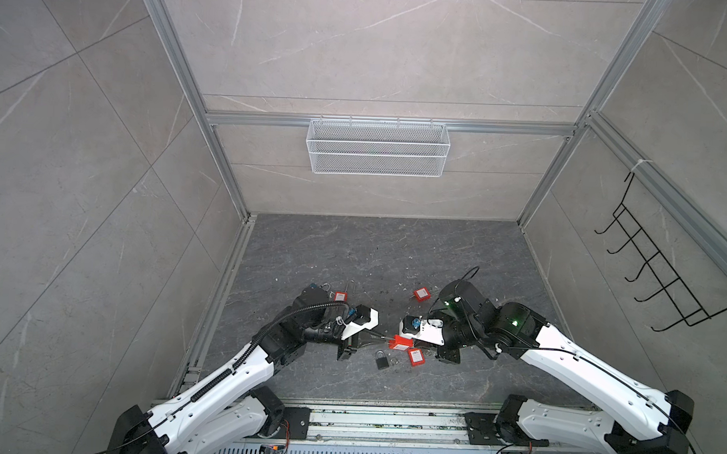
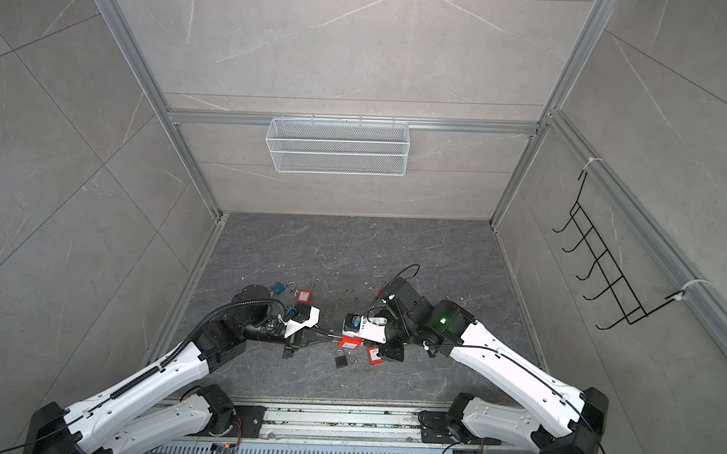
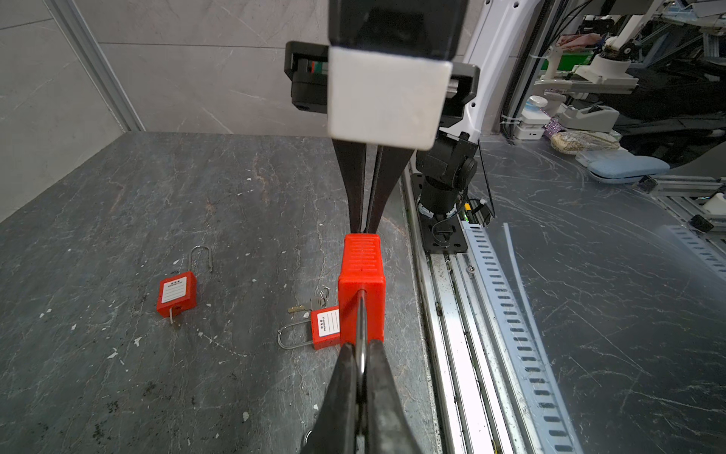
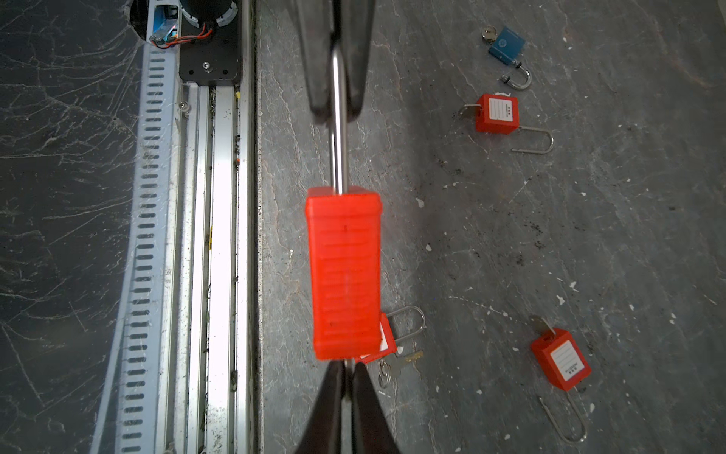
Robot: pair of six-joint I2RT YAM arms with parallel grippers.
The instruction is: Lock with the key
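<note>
Blue comes first on my screen: a blue padlock (image 2: 277,288) lies far left on the dark stone floor (image 1: 394,254). Just beside it is an open red padlock (image 1: 341,296), its shackle swung out.

Next I see the left gripper (image 3: 361,350), its jaws clamped tight on the steel shackle (image 4: 338,157) of the held padlock (image 1: 401,342). That red lock is the 1 I am working on, and it lies level, raised between the 2 arms.

Under it on the floor rest a black padlock (image 1: 381,359), some spare keys (image 3: 310,304) and a closed red padlock (image 1: 415,356).

At the held lock's far end, the right gripper (image 4: 347,371) has its jaws pinched almost together on the thin key (image 4: 347,364) poking out of the base. Beyond that gripper, toward the back wall, lies 1 more red lock, the rear padlock (image 1: 421,293).
</note>
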